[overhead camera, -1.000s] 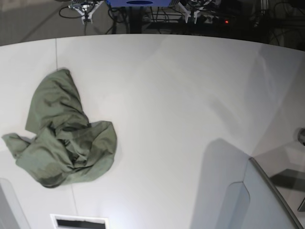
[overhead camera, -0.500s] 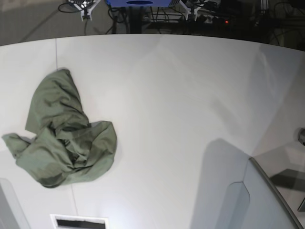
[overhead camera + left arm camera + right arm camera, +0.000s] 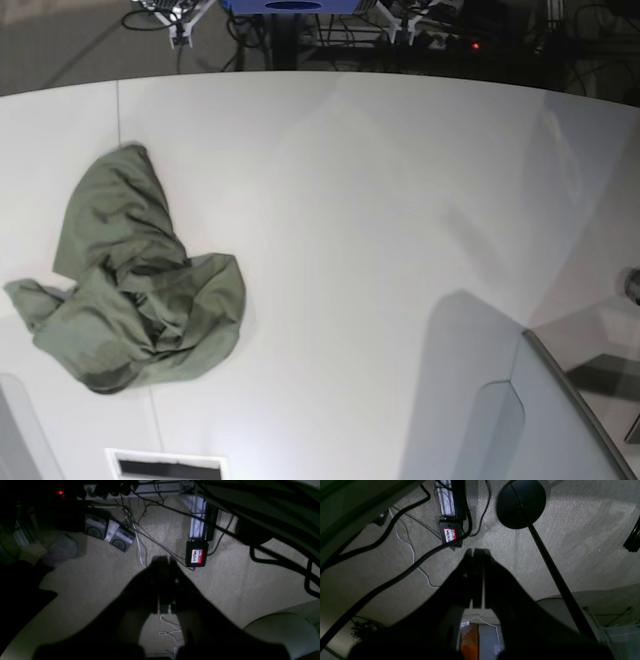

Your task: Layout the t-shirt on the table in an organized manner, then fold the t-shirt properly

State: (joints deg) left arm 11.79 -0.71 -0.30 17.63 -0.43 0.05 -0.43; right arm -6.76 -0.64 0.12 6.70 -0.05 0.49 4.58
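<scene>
The olive-green t-shirt (image 3: pixel 130 280) lies crumpled in a heap on the left side of the white table (image 3: pixel 380 200), with one part stretching toward the far edge. Neither gripper is near it. In the left wrist view my left gripper (image 3: pixel 165 562) is a dark silhouette, shut with nothing between its fingers, hanging over carpeted floor. In the right wrist view my right gripper (image 3: pixel 476 552) is also shut and empty, above the floor. Neither wrist view shows the t-shirt.
A grey angled panel (image 3: pixel 560 420) rises at the table's near right corner. A white slotted piece (image 3: pixel 165 465) sits at the near edge below the shirt. On the floor lie cables, a labelled black box (image 3: pixel 197 555) and a round black stand base (image 3: pixel 521 503).
The small white arm parts at the top edge of the base view have stayed in place. The t-shirt has not moved.
</scene>
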